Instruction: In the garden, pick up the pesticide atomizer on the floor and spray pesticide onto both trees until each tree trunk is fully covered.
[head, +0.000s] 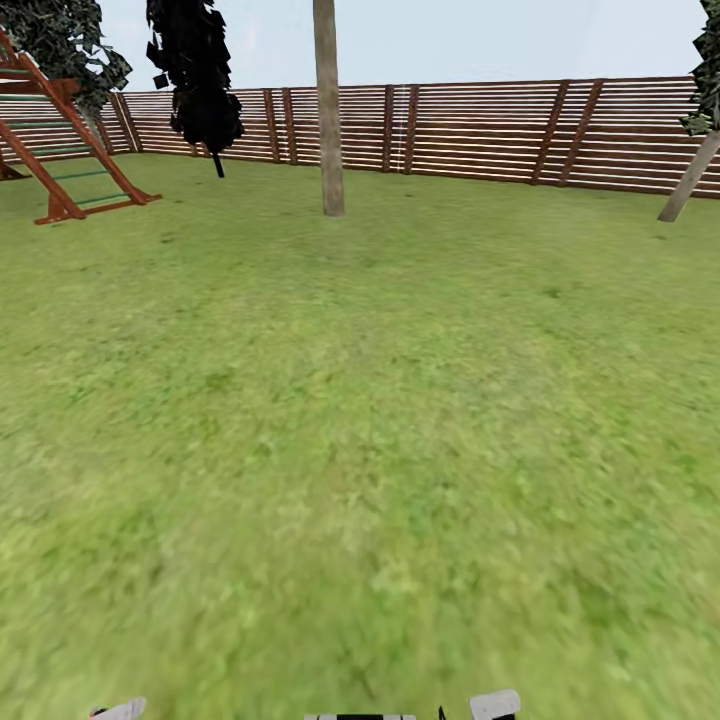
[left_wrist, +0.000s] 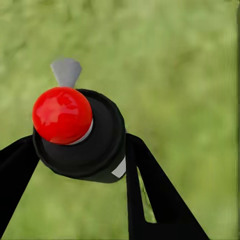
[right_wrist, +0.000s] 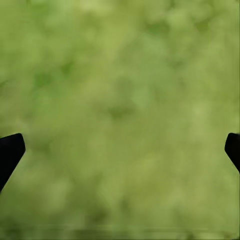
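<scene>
Left gripper (left_wrist: 82, 155) clamps its 2 black fingers (left_wrist: 160, 195) on the atomizer (left_wrist: 80, 135): black round body, red ball top, grey nozzle, held over the grass (head: 360, 450). Right gripper (right_wrist: 120, 145) spread wide, holding nothing, above grass. Far ahead, 1 bare grey-beige tree trunk (head: 328, 110) before the slatted fence (head: 480, 130).

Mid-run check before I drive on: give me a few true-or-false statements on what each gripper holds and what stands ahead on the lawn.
1. The left gripper is shut on the atomizer. True.
2. The atomizer has a blue cap. False: its top is a red ball.
3. The right gripper holds a second bottle. False: its fingers are spread with nothing but grass between them.
4. A bare tree trunk stands ahead before the slatted fence. True.
5. A red climbing frame stands far right. False: it is far left.
</scene>
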